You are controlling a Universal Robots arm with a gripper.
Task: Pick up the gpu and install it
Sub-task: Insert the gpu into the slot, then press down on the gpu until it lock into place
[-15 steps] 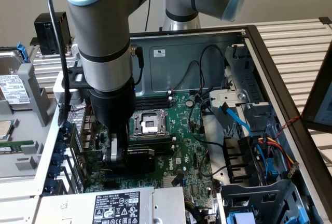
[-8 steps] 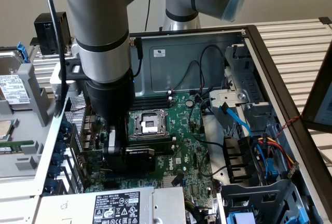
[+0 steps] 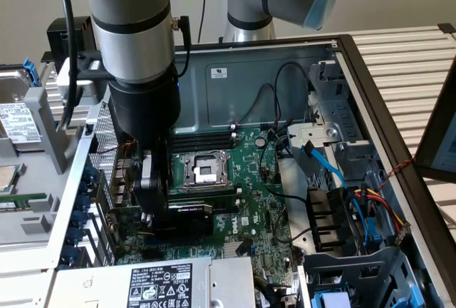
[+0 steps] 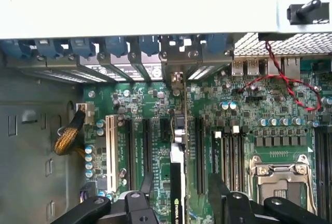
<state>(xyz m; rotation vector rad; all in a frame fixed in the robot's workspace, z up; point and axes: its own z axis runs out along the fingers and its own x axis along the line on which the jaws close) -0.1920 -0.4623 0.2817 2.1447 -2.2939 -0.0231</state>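
Black shroud: I see the gpu standing on its edge in a slot of the green motherboard, at 6 o'clock from the CPU socket.
Fingers: the gripper has its fingers spread, one on each side of the card's edge, and I see no pinch.
Around: power supply at 6 o'clock, blue SATA cable at 3 o'clock.

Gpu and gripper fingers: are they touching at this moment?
Apart. In the wrist view the gpu stands edge-on in its motherboard slot, and the gripper straddles it with open jaws, green board showing between the card and each finger.
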